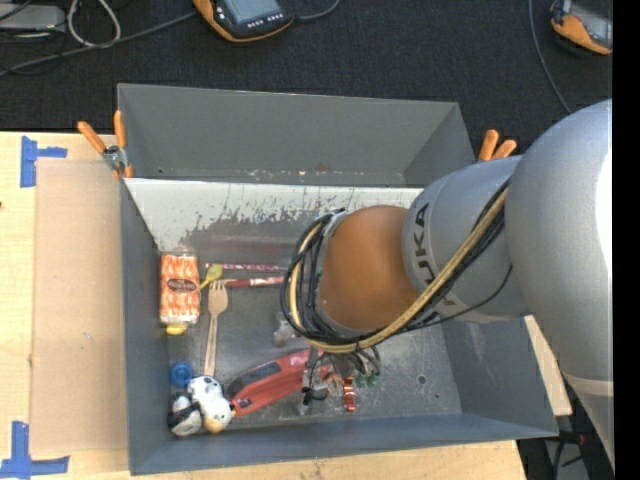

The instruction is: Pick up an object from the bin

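- My pincer (325, 386) hangs low over the bin floor, beneath my orange wrist cover (365, 268). I cannot tell how wide it stands.
- It is at the near end of a long red tool with black trim (262, 386), which slants away to its left in the view. I cannot tell whether they touch.
- Just right of it lies a small red bit (350, 399).
- Farther left are a black-and-white toy animal (207, 398), a blue cap (180, 373), a wooden fork (213, 318) and an orange packet (180, 288) whose label is unreadable.
- My grey arm (560, 228) shows the letters "UKA".
- The grey metal bin (290, 138) is scuffed. Beyond it lies a black floor (400, 38) with an orange-and-black handheld screen (240, 6).
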`<state>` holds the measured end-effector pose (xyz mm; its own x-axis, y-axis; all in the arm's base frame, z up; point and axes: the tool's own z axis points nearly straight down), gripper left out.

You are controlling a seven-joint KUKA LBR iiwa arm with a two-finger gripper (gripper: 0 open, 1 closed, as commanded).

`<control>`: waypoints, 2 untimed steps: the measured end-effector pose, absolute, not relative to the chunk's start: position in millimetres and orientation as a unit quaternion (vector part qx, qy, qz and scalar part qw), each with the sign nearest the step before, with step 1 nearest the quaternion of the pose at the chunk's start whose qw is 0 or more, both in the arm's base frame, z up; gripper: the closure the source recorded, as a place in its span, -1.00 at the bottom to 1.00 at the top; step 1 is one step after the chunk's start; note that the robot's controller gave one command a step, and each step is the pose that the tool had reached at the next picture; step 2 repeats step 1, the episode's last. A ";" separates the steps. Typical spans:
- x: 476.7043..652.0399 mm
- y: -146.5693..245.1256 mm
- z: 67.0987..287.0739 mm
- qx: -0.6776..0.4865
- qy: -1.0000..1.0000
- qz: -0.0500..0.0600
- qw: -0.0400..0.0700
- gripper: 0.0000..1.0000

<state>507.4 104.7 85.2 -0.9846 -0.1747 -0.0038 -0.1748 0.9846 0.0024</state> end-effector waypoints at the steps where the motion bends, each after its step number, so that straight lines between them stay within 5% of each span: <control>1: 504.6 98.4 69.9 -0.045 0.999 0.002 0.000 1.00; 2: 504.6 98.4 69.9 -0.045 0.999 0.002 0.000 1.00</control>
